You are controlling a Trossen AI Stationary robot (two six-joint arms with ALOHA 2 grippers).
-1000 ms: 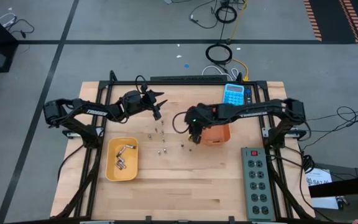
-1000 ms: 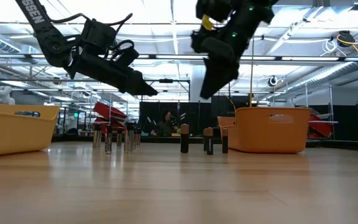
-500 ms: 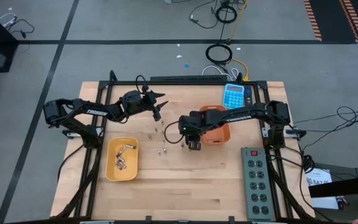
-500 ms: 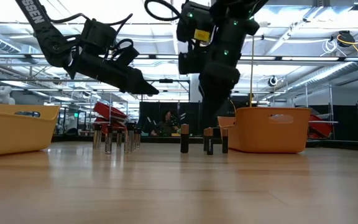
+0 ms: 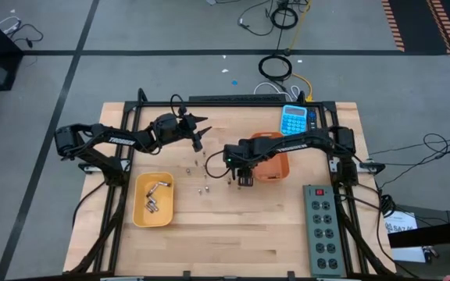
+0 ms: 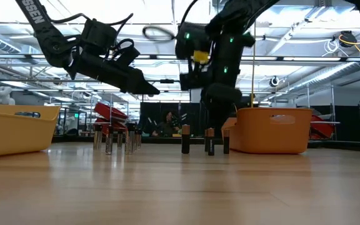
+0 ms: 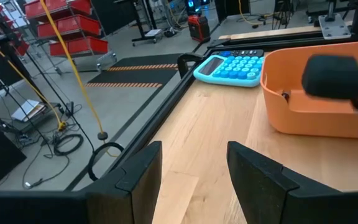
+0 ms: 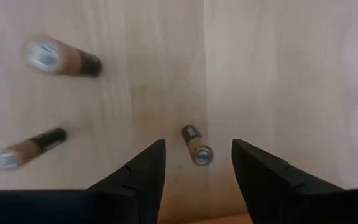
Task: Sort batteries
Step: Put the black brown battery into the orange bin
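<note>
Several small batteries stand upright on their ends on the wooden table (image 5: 209,234), in a loose group (image 5: 201,187) between the two bins; the low view shows them as a row (image 6: 185,139). More silvery ones lie in the yellow bin (image 5: 153,200). My right gripper (image 5: 243,181) is open and points down. In its wrist view its fingers (image 8: 143,174) stand on either side of a small copper-and-dark battery (image 8: 196,144) without touching it. Two more batteries (image 8: 64,57) show beside it. My left gripper (image 5: 198,137) is open and hangs above the table's far left part.
An orange bin (image 5: 272,164) sits just right of my right gripper, and a blue calculator (image 5: 293,119) lies at the far edge. A grey power strip (image 5: 324,230) lies near the table's right edge. The near middle of the table is bare wood.
My right gripper has come down from above the orange bin's left side, toward the table's near edge and a little left, and now hangs low over the standing batteries. My left arm has kept still.
</note>
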